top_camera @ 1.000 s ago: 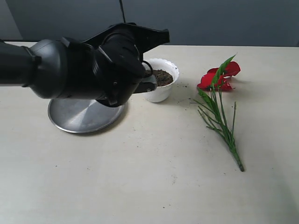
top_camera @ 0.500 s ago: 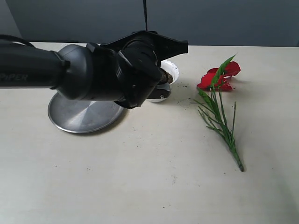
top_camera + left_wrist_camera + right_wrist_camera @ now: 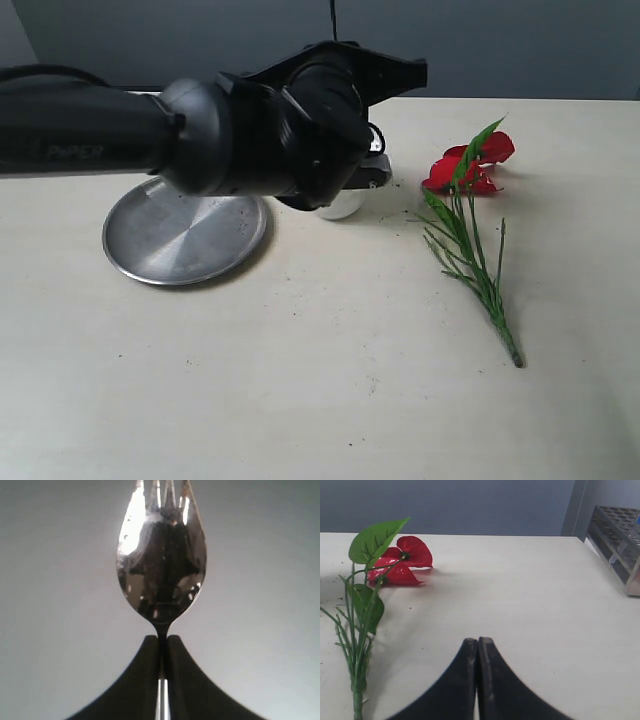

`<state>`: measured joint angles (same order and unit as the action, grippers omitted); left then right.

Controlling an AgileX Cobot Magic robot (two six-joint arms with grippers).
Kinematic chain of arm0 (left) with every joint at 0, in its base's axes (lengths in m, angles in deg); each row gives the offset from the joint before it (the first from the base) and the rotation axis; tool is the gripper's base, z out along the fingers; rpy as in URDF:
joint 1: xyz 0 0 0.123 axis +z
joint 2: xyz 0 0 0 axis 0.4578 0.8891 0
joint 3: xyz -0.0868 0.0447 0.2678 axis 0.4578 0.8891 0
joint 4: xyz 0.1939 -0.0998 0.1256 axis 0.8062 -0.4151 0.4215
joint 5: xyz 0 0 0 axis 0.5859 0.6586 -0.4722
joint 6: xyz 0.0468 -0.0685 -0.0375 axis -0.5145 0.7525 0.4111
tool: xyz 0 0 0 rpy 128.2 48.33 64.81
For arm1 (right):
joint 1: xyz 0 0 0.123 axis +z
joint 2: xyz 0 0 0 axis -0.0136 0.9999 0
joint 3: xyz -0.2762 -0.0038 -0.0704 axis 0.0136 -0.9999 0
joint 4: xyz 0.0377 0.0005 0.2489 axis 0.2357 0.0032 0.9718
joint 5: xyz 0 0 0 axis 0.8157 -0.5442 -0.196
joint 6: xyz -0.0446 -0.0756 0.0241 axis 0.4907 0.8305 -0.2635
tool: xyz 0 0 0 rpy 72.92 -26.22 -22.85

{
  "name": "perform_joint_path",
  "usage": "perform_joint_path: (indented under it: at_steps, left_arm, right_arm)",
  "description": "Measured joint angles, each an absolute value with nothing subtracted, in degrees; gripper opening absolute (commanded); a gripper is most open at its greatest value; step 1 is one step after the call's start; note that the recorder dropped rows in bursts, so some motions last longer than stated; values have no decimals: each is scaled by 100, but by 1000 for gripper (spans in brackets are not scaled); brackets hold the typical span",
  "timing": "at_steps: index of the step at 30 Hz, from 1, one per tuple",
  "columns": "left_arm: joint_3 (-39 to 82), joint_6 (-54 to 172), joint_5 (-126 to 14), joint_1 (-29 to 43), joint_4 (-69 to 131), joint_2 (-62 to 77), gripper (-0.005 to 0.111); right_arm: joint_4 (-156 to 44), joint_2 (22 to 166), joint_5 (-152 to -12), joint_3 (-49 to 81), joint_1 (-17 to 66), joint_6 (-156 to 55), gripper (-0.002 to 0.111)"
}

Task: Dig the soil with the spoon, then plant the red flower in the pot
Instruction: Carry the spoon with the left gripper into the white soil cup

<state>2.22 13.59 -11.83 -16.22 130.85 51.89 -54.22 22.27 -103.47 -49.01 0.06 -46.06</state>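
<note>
My left gripper [image 3: 161, 639] is shut on the thin handle of the silver spoon [image 3: 162, 565]. The spoon's shiny bowl and notched tip stand out against a plain grey background. In the exterior view the black left arm [image 3: 260, 135] hangs over the white pot [image 3: 340, 208], of which only the lower part shows. The soil is hidden behind the arm. The red flower [image 3: 470, 165] lies flat on the table right of the pot, its green stem [image 3: 475, 265] pointing toward the front. My right gripper [image 3: 478, 641] is shut and empty, held back nearer the front than the red flower [image 3: 402, 560].
A round steel plate [image 3: 180, 240] lies left of the pot. Dark crumbs [image 3: 405, 185] are scattered on the table between the pot and the flower. A test-tube rack [image 3: 620, 545] stands at the far edge in the right wrist view.
The left arm has swung to the right with the spoon, uncovering the steel plate and now hiding most of the pot and its soil. The flower has not moved.
</note>
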Motion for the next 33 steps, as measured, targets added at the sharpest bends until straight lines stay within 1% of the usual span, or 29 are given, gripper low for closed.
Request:
perform_joint_path:
  at_steps: [5,13,21,33]
  left_arm:
    - [20,1423,-1464,-1523,13087,5572,0]
    - [-189,1464,-1742,-1025,13097,5691,0]
    - [-238,1474,-2240,-996,13097,5825,0]
    - [-631,1477,-2297,-948,13097,6277,0]
  right_arm:
    - [-5422,2227,-10347,-4901,6,-4606,0]
    - [-5422,2227,-10347,-4901,6,-4606,0]
    - [-5422,2227,-10347,-4901,6,-4606,0]
    - [-5422,2227,-10347,-4901,6,-4606,0]
